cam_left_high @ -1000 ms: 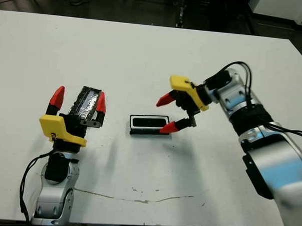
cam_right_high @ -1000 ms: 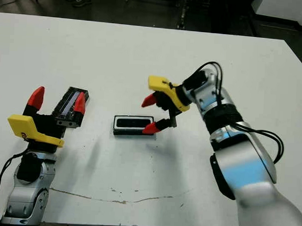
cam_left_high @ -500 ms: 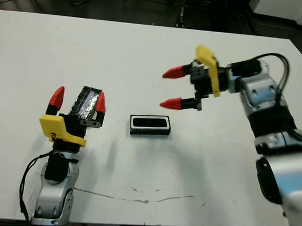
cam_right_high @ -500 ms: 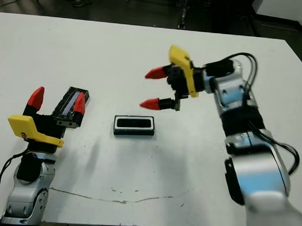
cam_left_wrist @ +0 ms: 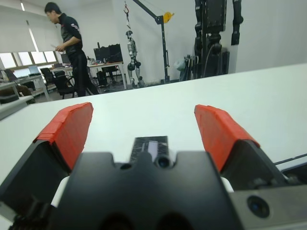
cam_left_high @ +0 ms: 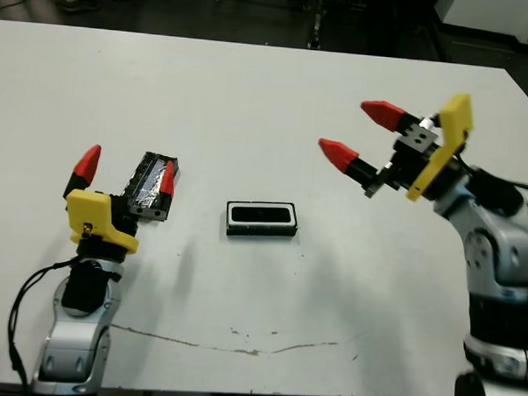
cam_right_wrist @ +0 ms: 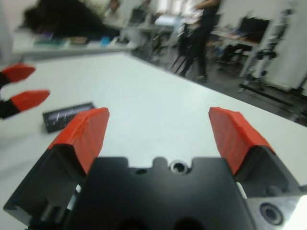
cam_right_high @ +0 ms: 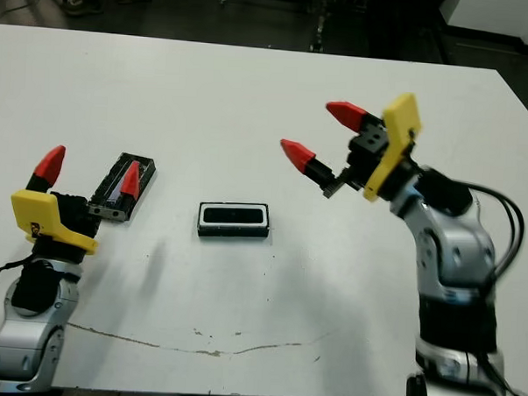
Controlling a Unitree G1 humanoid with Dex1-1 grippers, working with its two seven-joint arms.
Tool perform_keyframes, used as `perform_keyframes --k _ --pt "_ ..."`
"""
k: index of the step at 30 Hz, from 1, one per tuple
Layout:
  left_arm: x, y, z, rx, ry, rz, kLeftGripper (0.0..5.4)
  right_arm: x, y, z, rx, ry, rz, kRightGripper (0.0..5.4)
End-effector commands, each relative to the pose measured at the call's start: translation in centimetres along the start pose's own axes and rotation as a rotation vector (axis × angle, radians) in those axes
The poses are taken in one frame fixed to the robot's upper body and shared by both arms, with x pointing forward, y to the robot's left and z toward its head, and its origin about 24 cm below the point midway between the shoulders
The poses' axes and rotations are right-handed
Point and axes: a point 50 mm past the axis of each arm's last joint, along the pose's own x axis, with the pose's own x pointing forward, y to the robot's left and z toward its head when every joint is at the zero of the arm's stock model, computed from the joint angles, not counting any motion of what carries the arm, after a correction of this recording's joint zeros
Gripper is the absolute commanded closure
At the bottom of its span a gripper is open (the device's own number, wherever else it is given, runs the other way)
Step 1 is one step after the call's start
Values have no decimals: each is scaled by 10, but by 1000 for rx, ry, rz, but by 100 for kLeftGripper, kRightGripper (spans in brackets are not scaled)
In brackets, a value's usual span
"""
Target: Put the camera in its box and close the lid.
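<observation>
The box (cam_left_high: 261,233), a small black tray with a white lining, lies at the table's middle. The glossy black camera (cam_left_high: 261,216) lies inside it. The lid (cam_left_high: 151,186), a black frame with a shiny panel, lies flat at the left. My left gripper (cam_left_high: 127,171) stands open just in front of the lid. In the left wrist view the lid (cam_left_wrist: 150,146) shows ahead, between the open fingers (cam_left_wrist: 72,125). My right gripper (cam_left_high: 361,134) hangs open above the table, to the right of the box, holding nothing.
A faint brownish line (cam_left_high: 257,349) marks the table near its front edge. A person (cam_left_wrist: 69,45) stands among desks beyond the table. The right wrist view shows the lid (cam_right_wrist: 67,116) and the left gripper's red tips (cam_right_wrist: 21,86) across the table.
My right gripper has lifted off the box and drawn back to the right, its fingers staying open. The left gripper has shifted slightly left. Box, camera and lid lie where they were.
</observation>
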Motion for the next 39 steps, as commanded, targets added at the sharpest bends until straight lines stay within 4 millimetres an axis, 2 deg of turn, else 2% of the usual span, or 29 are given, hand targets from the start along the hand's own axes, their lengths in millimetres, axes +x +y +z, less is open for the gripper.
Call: perform_keyframes --k 1,5,12,23,29,35,39 --pt "3 6 3 58 32 -19 0 -19 8 -10 18 -23 -172 1" --pt "6 7 6 71 55 -32 0 -34 22 -19 35 -36 -353 29" --pt "12 9 9 105 98 -77 0 -50 40 -34 42 -27 -528 136" --pt "29 13 11 16 170 -174 0 -54 50 -50 43 5 -555 323" --pt "40 12 5 -79 249 -191 0 -53 51 -54 44 4 -550 421" --pt "48 8 -2 -82 319 -184 0 -52 52 -54 50 10 -547 526" --pt "53 6 -8 -43 368 -174 0 -52 53 -55 46 10 -540 537"
